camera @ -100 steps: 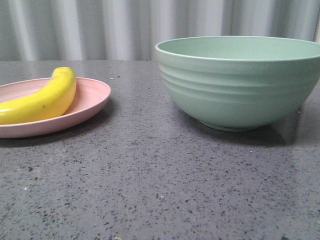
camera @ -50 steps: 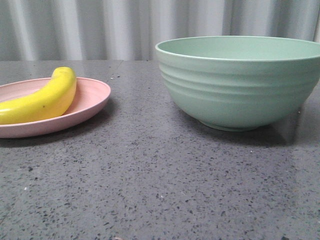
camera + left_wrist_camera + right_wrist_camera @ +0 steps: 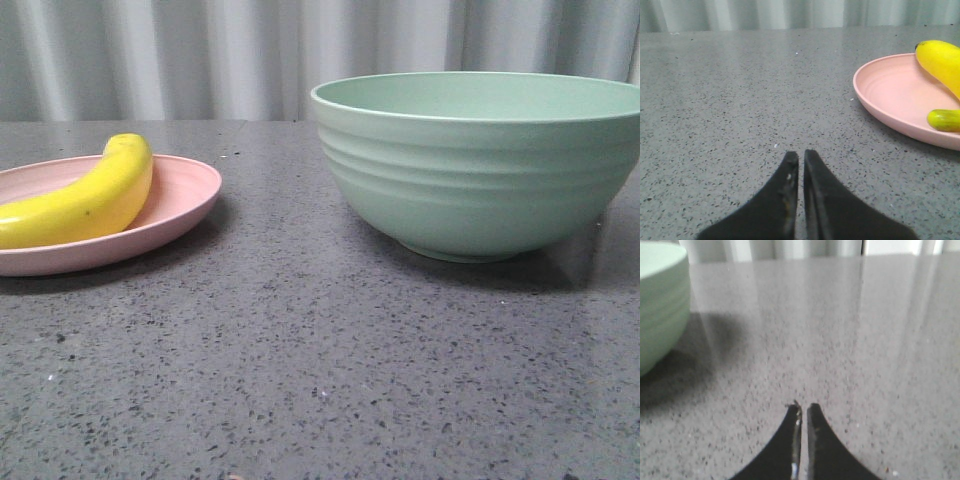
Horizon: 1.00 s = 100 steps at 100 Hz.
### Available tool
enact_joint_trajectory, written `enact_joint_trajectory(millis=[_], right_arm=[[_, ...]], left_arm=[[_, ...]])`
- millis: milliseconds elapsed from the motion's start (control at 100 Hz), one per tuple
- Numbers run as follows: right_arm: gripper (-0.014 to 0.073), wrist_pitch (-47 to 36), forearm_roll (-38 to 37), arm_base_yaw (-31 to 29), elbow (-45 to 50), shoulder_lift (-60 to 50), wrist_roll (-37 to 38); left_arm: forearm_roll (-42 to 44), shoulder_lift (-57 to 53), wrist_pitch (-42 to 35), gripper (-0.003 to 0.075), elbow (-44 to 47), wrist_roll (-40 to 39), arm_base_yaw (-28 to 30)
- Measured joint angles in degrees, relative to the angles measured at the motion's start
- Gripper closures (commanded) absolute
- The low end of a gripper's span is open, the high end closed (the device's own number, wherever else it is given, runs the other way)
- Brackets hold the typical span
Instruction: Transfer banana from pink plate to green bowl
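We see the banana (image 3: pixel 85 195) lying on the pink plate (image 3: pixel 185 195) by the worktop (image 3: pixel 300 370) left edge, the green bowl (image 3: pixel 480 170) well apart twd the right edge. Left gripper (image 3: pixel 801 159) & right gripper (image 3: pixel 804 409) both clenched on nothing, low over bare worktop.

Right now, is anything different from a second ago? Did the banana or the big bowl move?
Nothing visibly changed. The banana lies on the pink plate exactly as before, and the green bowl stands in the same spot on the table. No pincer took hold of anything or let go; no arm shows in the front view at either time.
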Motion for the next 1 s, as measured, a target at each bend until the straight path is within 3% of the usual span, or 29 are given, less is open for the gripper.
enact_joint_trajectory(millis=[1000], right_arm=[[0.0657, -2.0, 0.0, 0.0, 0.0, 0.0, 0.0]], left_arm=[[-1.6, 0.0, -2.4, 0.0741, 0.0, 0.0, 0.0]])
